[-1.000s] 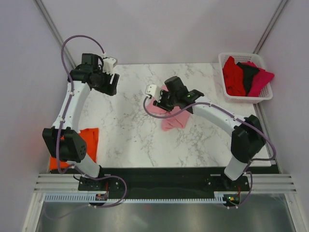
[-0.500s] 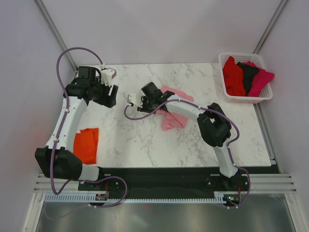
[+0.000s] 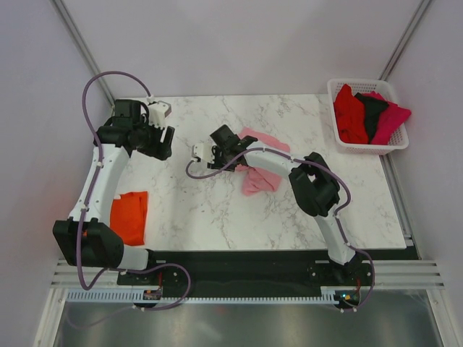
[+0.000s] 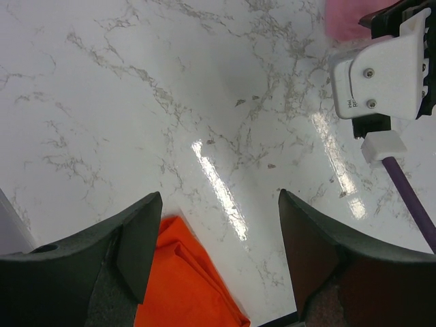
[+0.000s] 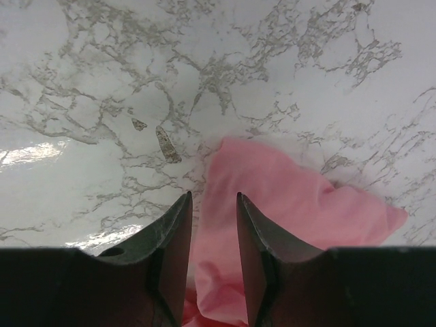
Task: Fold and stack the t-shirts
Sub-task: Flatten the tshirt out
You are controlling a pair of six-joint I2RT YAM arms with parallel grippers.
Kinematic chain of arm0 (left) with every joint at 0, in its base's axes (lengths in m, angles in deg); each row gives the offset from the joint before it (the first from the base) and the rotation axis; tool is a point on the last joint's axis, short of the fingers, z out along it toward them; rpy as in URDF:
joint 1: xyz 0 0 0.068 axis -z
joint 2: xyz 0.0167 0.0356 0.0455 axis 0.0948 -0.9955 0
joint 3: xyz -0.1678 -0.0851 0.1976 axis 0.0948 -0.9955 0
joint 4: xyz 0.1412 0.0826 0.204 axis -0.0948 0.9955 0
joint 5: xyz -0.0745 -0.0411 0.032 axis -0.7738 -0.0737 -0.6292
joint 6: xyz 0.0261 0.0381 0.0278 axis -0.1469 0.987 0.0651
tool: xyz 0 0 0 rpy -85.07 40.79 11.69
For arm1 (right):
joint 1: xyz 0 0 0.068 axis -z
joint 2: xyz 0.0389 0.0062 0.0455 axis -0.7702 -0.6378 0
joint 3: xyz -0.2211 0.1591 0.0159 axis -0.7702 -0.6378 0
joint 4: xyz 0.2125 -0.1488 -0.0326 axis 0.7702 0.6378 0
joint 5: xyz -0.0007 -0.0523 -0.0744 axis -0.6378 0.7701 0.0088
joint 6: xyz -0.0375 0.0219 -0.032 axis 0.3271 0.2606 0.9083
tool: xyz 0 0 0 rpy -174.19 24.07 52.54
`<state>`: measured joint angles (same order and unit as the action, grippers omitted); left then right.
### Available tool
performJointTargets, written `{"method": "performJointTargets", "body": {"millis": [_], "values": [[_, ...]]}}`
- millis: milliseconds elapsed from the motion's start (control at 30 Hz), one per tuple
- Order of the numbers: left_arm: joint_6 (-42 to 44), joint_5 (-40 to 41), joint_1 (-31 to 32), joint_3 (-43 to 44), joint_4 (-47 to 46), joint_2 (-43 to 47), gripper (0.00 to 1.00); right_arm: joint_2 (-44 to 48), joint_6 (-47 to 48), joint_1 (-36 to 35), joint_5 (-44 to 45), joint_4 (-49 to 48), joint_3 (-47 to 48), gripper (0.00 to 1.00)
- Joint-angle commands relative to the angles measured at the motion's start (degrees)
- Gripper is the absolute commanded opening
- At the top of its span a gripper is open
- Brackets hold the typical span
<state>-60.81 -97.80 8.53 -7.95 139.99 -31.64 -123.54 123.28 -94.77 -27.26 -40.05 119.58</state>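
Note:
The light pink t-shirt point(image 3: 262, 178) lies crumpled at the table's middle; it also shows in the right wrist view point(image 5: 286, 197) and at the top edge of the left wrist view point(image 4: 346, 17). My right gripper point(image 3: 230, 153) point(image 5: 212, 196) is at its left edge, jaws nearly closed with pink cloth between them. The bright orange t-shirt point(image 3: 129, 215) point(image 4: 184, 286) lies folded at the near left edge. My left gripper point(image 3: 159, 147) point(image 4: 219, 197) is open and empty, raised over bare marble at the back left.
A white basket point(image 3: 333, 90) at the back right holds a red t-shirt point(image 3: 351, 116), a black t-shirt point(image 3: 372, 110) and a magenta t-shirt point(image 3: 391, 119). The right arm's white wrist camera point(image 4: 381, 71) is close to my left gripper.
My right gripper has swung left from over the pink t-shirt's middle to its left edge, and the shirt's far part now shows. My left gripper has dropped slightly.

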Motion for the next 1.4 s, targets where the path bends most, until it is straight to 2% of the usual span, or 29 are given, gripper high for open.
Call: {"method": "performJointTargets", "body": {"millis": [0,133,233,300,333,400,567,667,800,1000,1167,1367], "values": [[0.6,-1.0,-0.2,1.1,-1.9,-0.4,0.77,-1.2,0.4,-0.2,0.9,0.6,1.3,0.40],[0.3,-0.9,-0.2,1.5,-1.9,-1.0,0.77,-2.7,-0.9,0.0,2.9,-0.3,2.4,0.38],[0.2,-1.0,-0.2,1.7,-1.9,-1.2,0.77,-3.3,-1.6,0.0,4.9,-1.1,2.6,0.33],[0.2,-1.0,-0.2,1.7,-1.9,-1.2,0.77,-3.1,-2.4,0.0,5.5,-1.4,2.7,0.20],[0.2,-1.0,-0.2,1.7,-2.0,-1.2,0.77,-2.5,-2.6,0.0,5.5,-1.5,2.7,0.10],[0.1,-1.1,-0.2,1.6,-1.9,-1.2,0.77,-1.2,-2.7,0.0,5.6,-1.7,2.7,0.01],[-0.2,0.8,-0.2,1.4,-2.7,-1.3,0.77,7.2,-2.4,-0.9,5.5,-2.1,4.8,0.00],[0.1,3.1,-0.5,1.4,-5.1,-1.2,0.77,12.2,-2.2,-1.9,6.1,-3.1,9.6,0.00],[0.2,3.5,-0.9,2.9,-7.4,-2.1,0.77,15.4,-0.6,-2.2,9.5,-5.4,18.6,0.00],[-0.5,3.8,-1.0,5.3,-8.9,-3.4,0.77,19.9,3.6,-2.0,14.4,-8.7,23.7,0.00],[-1.1,4.4,-1.0,5.8,-10.8,-2.8,0.77,25.5,3.0,2.2,16.8,-9.0,18.4,0.00],[-1.8,3.9,-1.0,5.9,-11.1,-3.4,0.77,29.0,-3.5,13.8,16.7,-8.9,1.3,0.00]]}}
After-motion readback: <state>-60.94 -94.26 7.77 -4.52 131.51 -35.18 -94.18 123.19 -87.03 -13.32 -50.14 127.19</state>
